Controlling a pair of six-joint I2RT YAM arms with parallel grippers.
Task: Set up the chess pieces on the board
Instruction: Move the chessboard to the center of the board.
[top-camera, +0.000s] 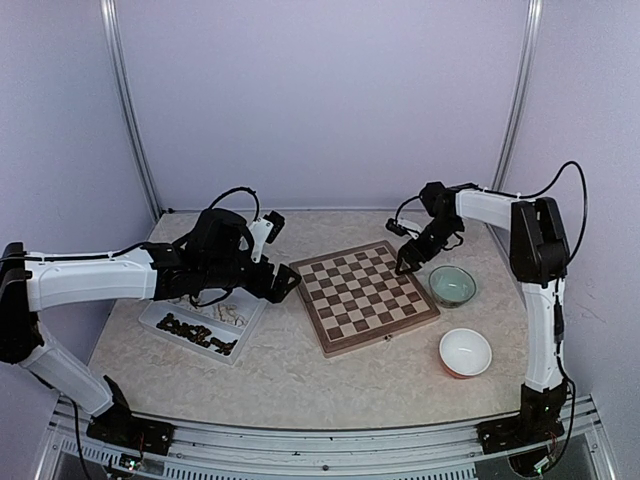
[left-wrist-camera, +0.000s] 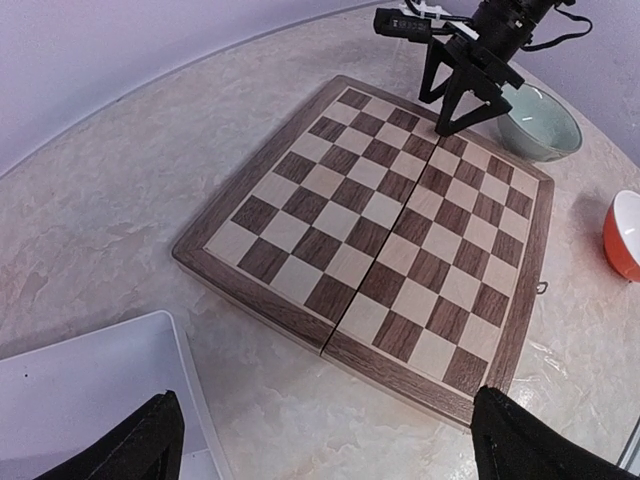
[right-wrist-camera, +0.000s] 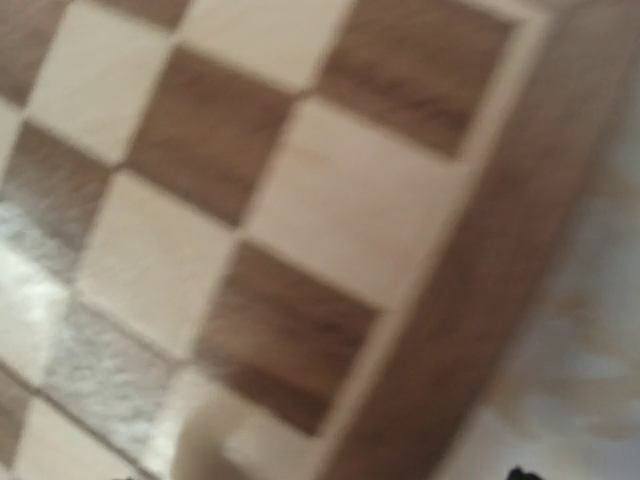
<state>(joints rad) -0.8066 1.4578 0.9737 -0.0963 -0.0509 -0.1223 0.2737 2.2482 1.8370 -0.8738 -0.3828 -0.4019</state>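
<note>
Showing an early stage of the set-up: the board (top-camera: 362, 295) lies at the centre of the overhead view on the counter (top-camera: 300, 385), and I see no piece standing on any square that the overhead and left wrist views resolve. The chess pieces (top-camera: 195, 332) lie heaped in the white tray (left-wrist-camera: 90, 390) at the lower left of the overhead view, mostly dark ones with a few pale ones above them. I judge that nearly all of the task remains.

The right end effector (top-camera: 407, 265) hangs low over the board's right-hand corner, just left of the green bowl (top-camera: 452, 285). In the left wrist view its jaws stand parted, with nothing visible between them. The right wrist view is blurred and filled with squares and border. A pale smear at its bottom edge may be a cream piece, but I cannot tell.

The left end effector (top-camera: 280, 284) hovers at the board's left edge, between tray and board, with its jaws wide apart and empty. Its fingers (left-wrist-camera: 530, 445) frame the bottom corners of its own view. The left arm reaches in almost level from the left edge. The right arm rises at the right edge, folds near the top and drops its wrist down-left.

Next, I judge, the board must be turned and shifted to sit square before any piece is placed. The pieces lie crowded, so isolating one will be the difficulty after that.
</note>
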